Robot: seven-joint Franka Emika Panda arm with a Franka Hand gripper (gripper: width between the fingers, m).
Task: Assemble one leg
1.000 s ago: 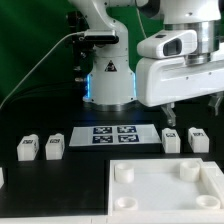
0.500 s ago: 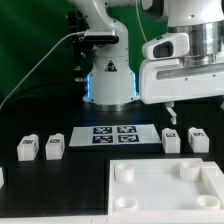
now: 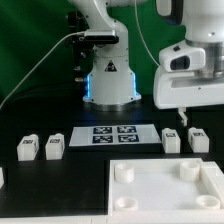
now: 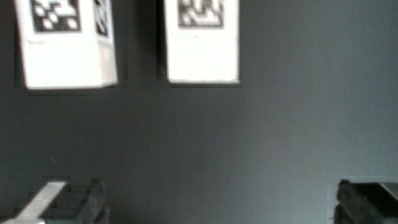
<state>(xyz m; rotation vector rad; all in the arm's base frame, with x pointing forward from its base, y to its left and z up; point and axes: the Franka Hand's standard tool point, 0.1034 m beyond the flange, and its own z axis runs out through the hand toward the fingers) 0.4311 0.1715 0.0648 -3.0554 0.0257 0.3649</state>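
Ext. view: bright, even overhead light, low res.; white panel (image 3: 160, 195) nr. blown out against black table (image 3: 60, 185), blue glow at arm base (image 3: 108, 78). Wrist view: dimmer, grey cast, blurred overall. Leg (image 4: 71, 45) and second leg (image 4: 201, 40) show smeared tag print; fingers (image 4: 57, 200) out of focus.

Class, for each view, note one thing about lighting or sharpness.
Exterior view: blue glow on the robot base, white square piece bright against the black table, fairly sharp. Wrist view: soft focus, tags on two legs smeared, claw fingers dim and blurred.
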